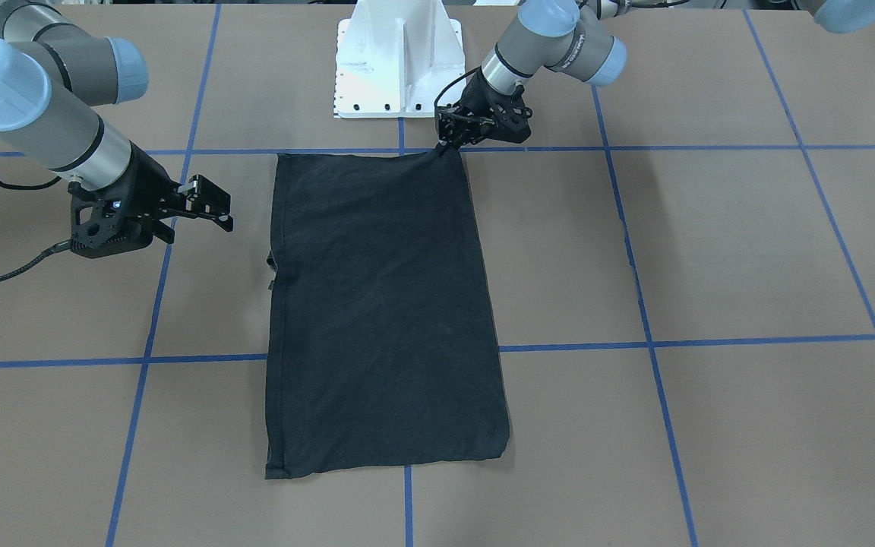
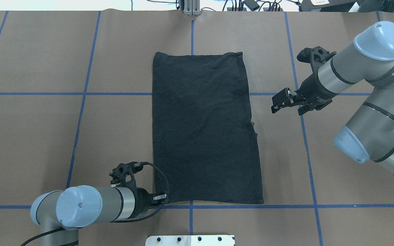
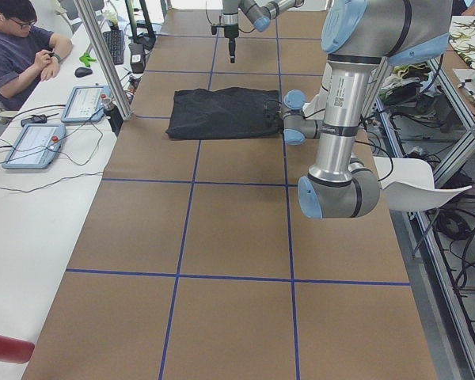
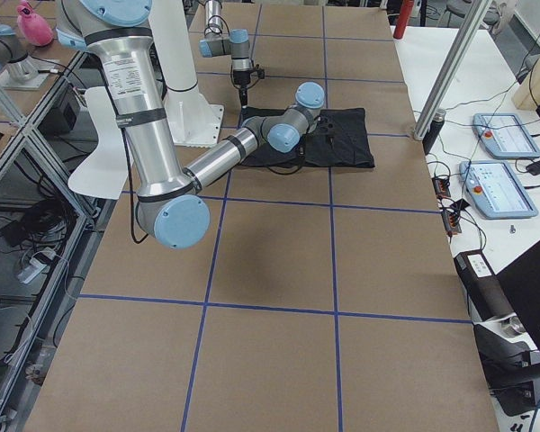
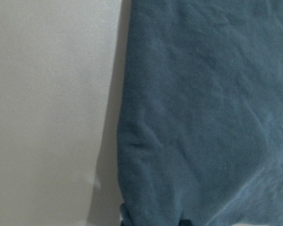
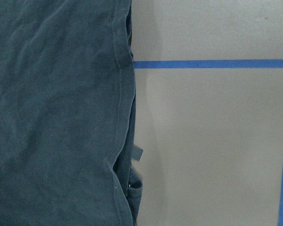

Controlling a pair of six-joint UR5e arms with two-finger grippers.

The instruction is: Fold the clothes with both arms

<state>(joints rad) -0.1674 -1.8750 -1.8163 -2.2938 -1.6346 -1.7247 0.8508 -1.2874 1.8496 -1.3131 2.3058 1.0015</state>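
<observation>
Dead centre on the table (image 2: 46,143), the black T-shirt (image 2: 204,130) lies flat as one long panel, plain side up, no logo showing. Seen from overhead, its long axis runs twelve to six, straight out from the robot. Which end is the collar, I cannot tell. Left gripper (image 1: 445,146) sits at the seven o'clock corner, nearest the base, and is still closing on the cloth, with the corner drawn up to it in a small peak. Right gripper (image 2: 279,102) hangs off the three o'clock edge, jaws spread, holding nothing and clear of the fabric. The shirt lies at nine o'clock from it. My read: a lengthwise fold wants that right one at the five o'clock corner, level with its partner.
</observation>
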